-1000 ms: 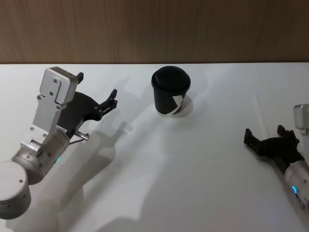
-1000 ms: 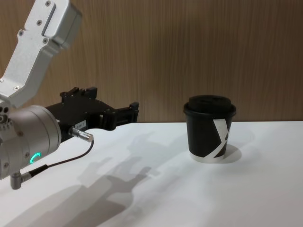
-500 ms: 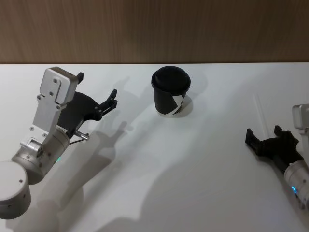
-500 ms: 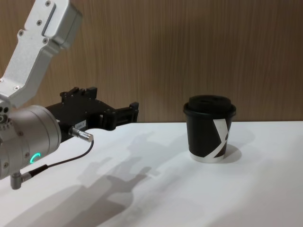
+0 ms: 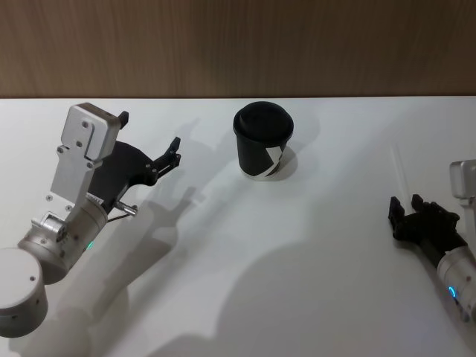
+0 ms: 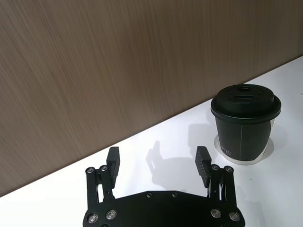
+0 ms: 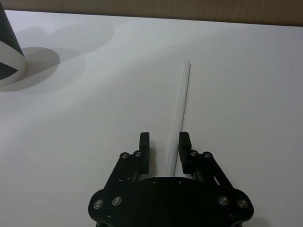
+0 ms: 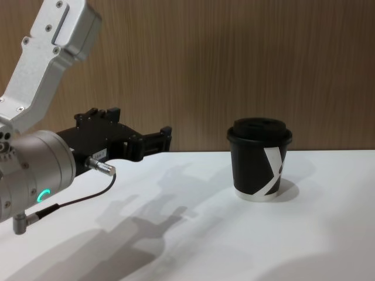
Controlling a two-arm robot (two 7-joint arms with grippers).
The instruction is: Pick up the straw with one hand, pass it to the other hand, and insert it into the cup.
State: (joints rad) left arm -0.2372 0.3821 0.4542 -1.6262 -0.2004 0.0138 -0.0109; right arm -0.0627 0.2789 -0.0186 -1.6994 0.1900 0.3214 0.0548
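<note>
The black lidded cup (image 5: 264,141) (image 8: 259,158) stands at the table's back centre. The thin white straw (image 5: 399,167) (image 7: 181,101) lies flat on the right side of the table. My right gripper (image 5: 405,206) (image 7: 164,149) sits low over the straw's near end; its fingers straddle the straw with a narrow gap left, and it is closing. On the left, my left gripper (image 5: 151,130) (image 6: 157,156) (image 8: 140,126) hovers open and empty, pointing towards the cup (image 6: 244,123).
A brown wooden wall (image 5: 238,44) runs along the table's back edge. The white table (image 5: 297,260) is bare between the arms except for the cup. The cup's edge (image 7: 7,52) appears far off in the right wrist view.
My right gripper's fingers have narrowed around the straw's near end and its shadow has spread over the table. The left arm, cup and straw have not moved.
</note>
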